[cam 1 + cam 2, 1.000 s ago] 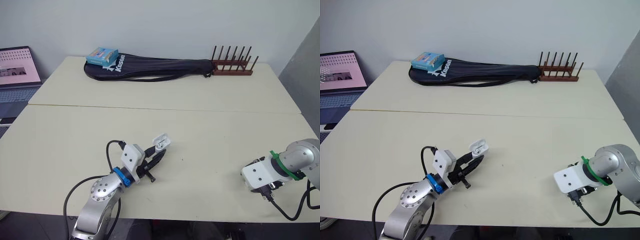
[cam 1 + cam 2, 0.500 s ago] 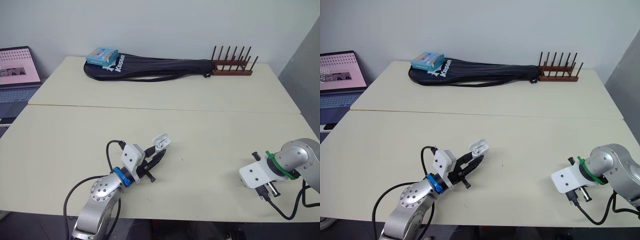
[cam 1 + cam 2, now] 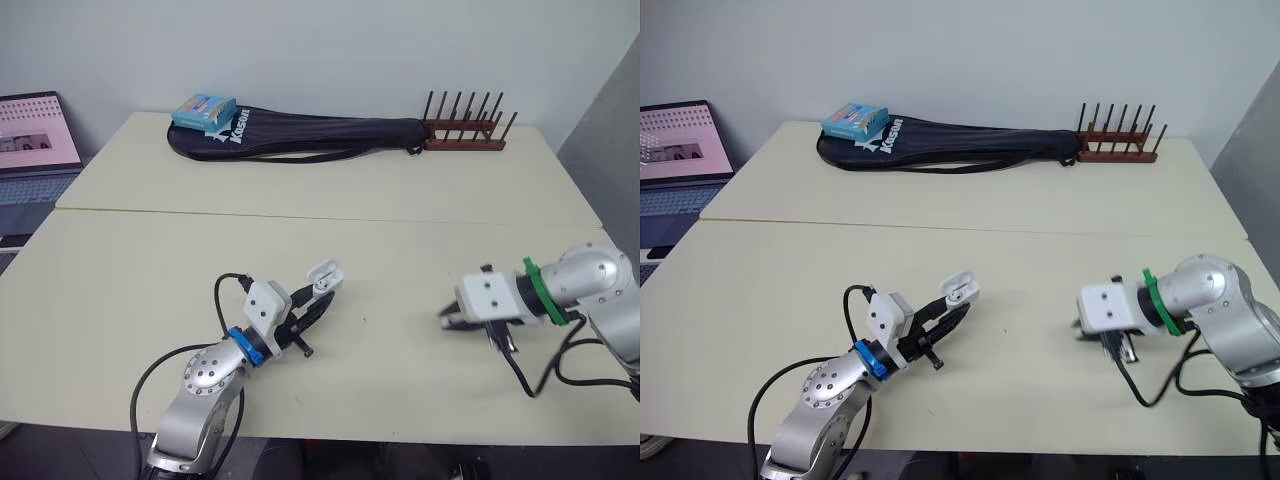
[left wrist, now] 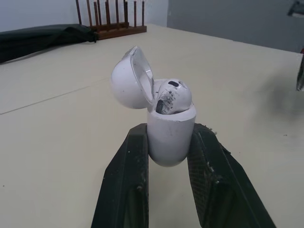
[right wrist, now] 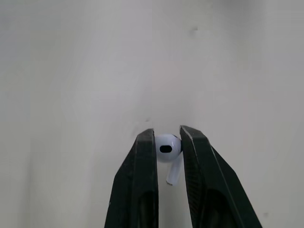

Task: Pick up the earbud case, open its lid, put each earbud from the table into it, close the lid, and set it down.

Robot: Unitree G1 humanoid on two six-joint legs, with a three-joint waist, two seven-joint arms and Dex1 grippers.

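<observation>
Clamping open white case (image 4: pixel 171 138): left tool (image 4: pixel 169 131) | earbud (image 4: pixel 174 95) inside, perhaps smudged

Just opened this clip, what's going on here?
The robot is loading earbuds into a case. Its left gripper holds the white earbud case over the table, lid flipped open, with the first earbud already seated inside. The right gripper is shut on the second earbud, off to the robot's right and apart from the case. The lid is not yet closed.
</observation>
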